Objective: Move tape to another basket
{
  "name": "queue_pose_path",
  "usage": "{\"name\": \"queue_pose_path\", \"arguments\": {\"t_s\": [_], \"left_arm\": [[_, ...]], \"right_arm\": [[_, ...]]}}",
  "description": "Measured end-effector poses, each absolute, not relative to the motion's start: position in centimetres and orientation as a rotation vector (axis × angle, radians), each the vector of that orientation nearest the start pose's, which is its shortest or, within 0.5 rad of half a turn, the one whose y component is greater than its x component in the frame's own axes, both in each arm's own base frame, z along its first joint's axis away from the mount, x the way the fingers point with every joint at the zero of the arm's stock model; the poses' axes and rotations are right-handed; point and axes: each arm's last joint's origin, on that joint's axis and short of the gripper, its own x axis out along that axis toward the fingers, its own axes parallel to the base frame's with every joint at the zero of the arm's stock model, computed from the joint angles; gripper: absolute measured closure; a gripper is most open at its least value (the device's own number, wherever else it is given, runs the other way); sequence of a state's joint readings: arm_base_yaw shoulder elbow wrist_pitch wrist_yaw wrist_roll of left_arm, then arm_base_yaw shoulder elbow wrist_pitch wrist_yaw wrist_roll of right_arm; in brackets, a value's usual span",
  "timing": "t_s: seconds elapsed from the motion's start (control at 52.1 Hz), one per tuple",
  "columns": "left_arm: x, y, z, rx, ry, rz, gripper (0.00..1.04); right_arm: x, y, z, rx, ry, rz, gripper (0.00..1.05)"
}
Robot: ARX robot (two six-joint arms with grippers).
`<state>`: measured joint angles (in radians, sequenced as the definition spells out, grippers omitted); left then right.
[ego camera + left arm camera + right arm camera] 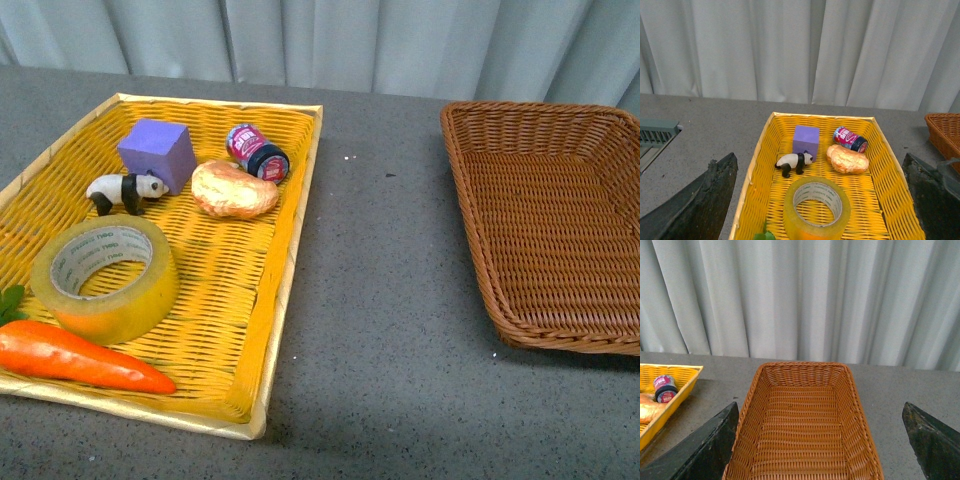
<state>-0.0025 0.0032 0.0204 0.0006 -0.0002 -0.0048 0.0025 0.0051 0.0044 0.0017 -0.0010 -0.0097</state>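
Note:
The tape (105, 275) is a wide yellowish roll with a white, green-lettered core. It lies flat in the front left of the shallow yellow tray (285, 240). It also shows in the left wrist view (816, 210), between and ahead of my open left gripper (820, 200); the dark fingers (705, 200) stand wide apart and above the tray. The brown wicker basket (470, 210) stands empty at the right. My open right gripper (820, 440) hovers over that basket (747, 425). Neither arm shows in the front view.
The yellow tray also holds a purple cube (157, 152), a panda figure (125, 190), a bread roll (233, 190), a small pink can (257, 152) and a carrot (80, 358). Grey tabletop (385, 300) lies between tray and basket. A curtain hangs behind.

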Motion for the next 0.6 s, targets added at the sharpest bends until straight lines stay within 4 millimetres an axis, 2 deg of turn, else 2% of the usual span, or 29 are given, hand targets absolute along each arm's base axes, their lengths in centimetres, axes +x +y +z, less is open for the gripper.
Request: {"name": "queue_pose_path", "arguments": {"t_s": [0.595], "left_arm": [[9.66,-0.02,17.03,-0.005,-0.018,-0.002,0.07]], "right_arm": [[9.77,0.03,16.48,-0.01,-0.001,0.003,0.09]]}}
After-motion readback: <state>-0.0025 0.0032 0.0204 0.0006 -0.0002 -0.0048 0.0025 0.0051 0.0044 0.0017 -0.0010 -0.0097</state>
